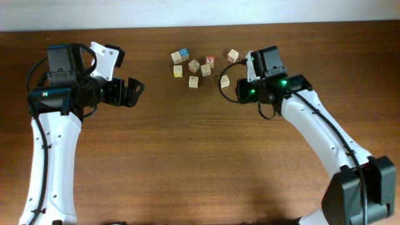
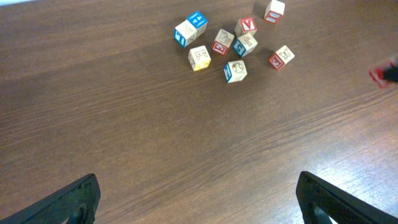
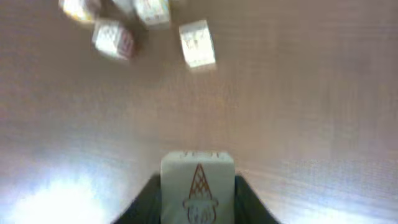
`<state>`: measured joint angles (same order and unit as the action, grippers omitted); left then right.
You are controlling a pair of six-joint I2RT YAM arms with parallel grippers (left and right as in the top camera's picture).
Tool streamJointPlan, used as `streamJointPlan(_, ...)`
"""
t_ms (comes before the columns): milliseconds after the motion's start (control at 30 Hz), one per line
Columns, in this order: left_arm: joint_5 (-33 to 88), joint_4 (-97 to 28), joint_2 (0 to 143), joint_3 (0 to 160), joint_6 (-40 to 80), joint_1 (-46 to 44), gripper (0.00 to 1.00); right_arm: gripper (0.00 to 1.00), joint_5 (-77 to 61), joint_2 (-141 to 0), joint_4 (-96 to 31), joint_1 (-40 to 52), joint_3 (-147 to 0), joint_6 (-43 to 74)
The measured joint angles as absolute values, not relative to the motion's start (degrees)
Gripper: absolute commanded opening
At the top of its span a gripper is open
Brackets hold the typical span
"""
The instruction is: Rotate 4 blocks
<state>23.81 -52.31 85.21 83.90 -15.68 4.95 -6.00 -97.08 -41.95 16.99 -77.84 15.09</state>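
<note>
Evidently the step in hand is the turn of one block: the right jaws are pinching the cone block (image 3: 198, 180), flush on its two side faces, with its ice-cream-cone face toward the right wrist camera. Taking the far edge of the counter (image 1: 200, 162) as 12 o'clock in the overhead view, the other blocks (image 1: 194, 65) lie scattered at about 12 o'clock from the counter's middle. The pinched one is at roughly 4 o'clock of that scatter, hidden there under the wrist of the right arm (image 1: 312, 137). It hangs well clear of the wood, though the wrist picture is blurred. To do this well, I judge, the grip should be square and centred before any twist. The block should be raised only enough that its bottom edges do not scrape, then turned about the upright axis and set down flat. The nearest loose block (image 3: 198, 43) sits at 10 o'clock of the held one, apart but near, so the turn is best made in place rather than pushed forward. Release should be wide, with a straight pull back, lest a jaw drag the block round again. The left jaws, spread wide and empty, hang at 9 o'clock, well apart from everything.
</note>
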Motion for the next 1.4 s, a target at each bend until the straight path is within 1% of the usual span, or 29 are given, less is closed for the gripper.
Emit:
streamJointPlan(33,23.81,-52.29,85.21,83.90,-15.70,4.95,0.99,0.18,-6.00,-97.08,-46.52,16.99,-77.10,17.98)
streamJointPlan(100,23.79,-52.31,85.21,83.90,-15.70,4.95,0.99,0.18,-5.82,-97.10,-47.92,17.74,-74.26,20.05)
streamJointPlan(167,23.81,-52.31,85.21,83.90,-15.70,4.95,0.99,0.18,-4.25,-97.21,-45.78,19.51,-69.08,21.04)
streamJointPlan(267,23.79,-52.25,85.21,83.92,-15.70,4.95,0.99,0.18,-2.37,-97.41,-36.93,19.99,-62.26,21.15)
streamJointPlan(333,23.79,-52.23,85.21,83.92,-15.70,4.95,0.99,0.19,-2.09,-97.45,-33.71,19.99,-59.70,21.17)
streamJointPlan(500,23.79,-52.29,85.21,83.92,-15.70,4.95,0.99,0.19,-1.41,-98.65,-31.94,19.99,-56.05,20.27)
streamJointPlan(567,23.81,-52.31,85.21,83.92,-15.70,4.95,0.99,0.36,-1.32,-98.70,-31.66,19.99,-56.03,19.66)
streamJointPlan(667,23.79,-52.29,85.21,83.92,-15.70,4.95,0.99,0.49,-1.32,-99.63,-31.90,19.99,-55.96,18.96)
streamJointPlan(700,23.81,-52.29,85.21,83.92,-15.70,4.95,0.99,0.54,-1.54,-100.05,-33.52,19.99,-55.96,18.85)
streamJointPlan(767,23.79,-52.29,85.21,83.92,-15.70,4.95,0.99,0.62,-2.35,-100.27,-37.15,19.99,-57.14,17.91)
streamJointPlan(800,23.81,-52.31,85.21,83.92,-15.68,4.95,0.99,0.78,-2.92,-100.57,-40.69,19.99,-59.68,17.52)
streamJointPlan(867,23.79,-52.23,85.21,83.92,-15.70,4.95,0.99,0.83,-3.29,-100.92,-45.36,19.99,-67.31,15.94)
streamJointPlan(900,23.81,-52.29,85.21,83.92,-15.70,4.95,0.99,0.86,-3.33,-100.99,-44.64,19.99,-72.18,14.57)
streamJointPlan(933,23.79,-52.31,85.21,83.92,-15.70,4.95,0.99,0.87,-3.22,-100.99,-42.89,19.97,-76.62,13.41)
streamJointPlan(967,23.79,-52.36,85.21,83.92,-15.70,4.95,0.99,0.89,-2.81,-100.97,-37.04,19.99,-78.22,12.03)
streamJointPlan(1033,23.79,-52.12,85.21,83.96,-15.70,4.95,0.99,0.89,-2.37,-102.00,-24.80,19.97,-79.20,8.97)
streamJointPlan(1100,23.77,-52.05,85.23,84.03,-15.70,4.95,0.99,0.89,-2.15,-105.41,-18.94,19.97,-79.77,7.07)
streamJointPlan(1200,23.81,-52.34,85.25,84.03,-15.70,4.95,0.99,0.88,-2.15,-116.14,-17.61,19.97,-82.28,4.29)
streamJointPlan(1267,23.79,-52.34,85.30,84.03,-15.70,4.95,0.99,0.82,-1.87,-119.85,-15.90,19.97,-83.48,3.40)
streamJointPlan(1333,23.79,-52.31,85.30,84.03,-15.70,4.95,0.99,0.70,-1.43,-122.45,-14.02,19.97,-84.12,2.57)
streamJointPlan(1400,23.79,-52.27,85.30,84.03,-15.70,4.95,0.99,0.66,-0.54,-123.13,-11.92,19.97,-84.27,2.31)
